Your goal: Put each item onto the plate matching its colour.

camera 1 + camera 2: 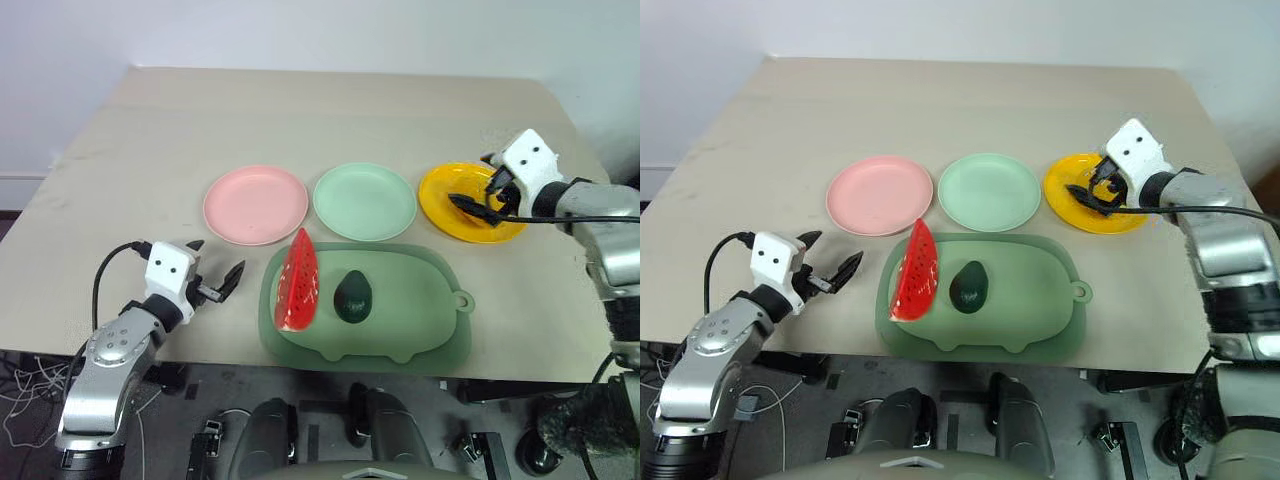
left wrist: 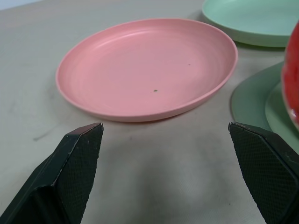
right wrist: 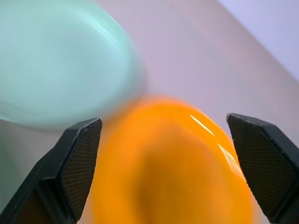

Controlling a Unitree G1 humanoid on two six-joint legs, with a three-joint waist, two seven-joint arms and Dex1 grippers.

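Head views: a beige table (image 1: 300, 110) carries three round plates in a row across its middle. The pink plate (image 1: 255, 204) sits toward the left edge, the mint green plate (image 1: 364, 200) is at centre, and the yellow-orange plate (image 1: 470, 203) sits toward the right edge. Plates are close together but apart. Just in front of them, at the near edge, lies a large green tray (image 1: 420, 300) with a small tab on its right side. On the tray, the watermelon wedge (image 1: 298, 282) stands on its rind at the left end, red face showing; the dark green avocado (image 1: 352, 297) rests just beside it, toward the tray's middle. Whether the yellow fruit is on the yellow-orange plate cannot be told.

The right gripper (image 1: 484, 200) hangs over the yellow-orange plate, black fingers spread, nothing between them. The left gripper (image 1: 216, 268) is near the table's front-left corner, left of the tray, fingers spread and empty, pointing toward the pink plate.

Left wrist view: both fingertips (image 2: 77, 158) wide apart over bare table; pink plate ahead, mint plate behind it, tray rim and a red sliver of watermelon at the side.

Right wrist view: fingers (image 3: 79, 158) spread wide; blurred orange between them, mint plate beside.
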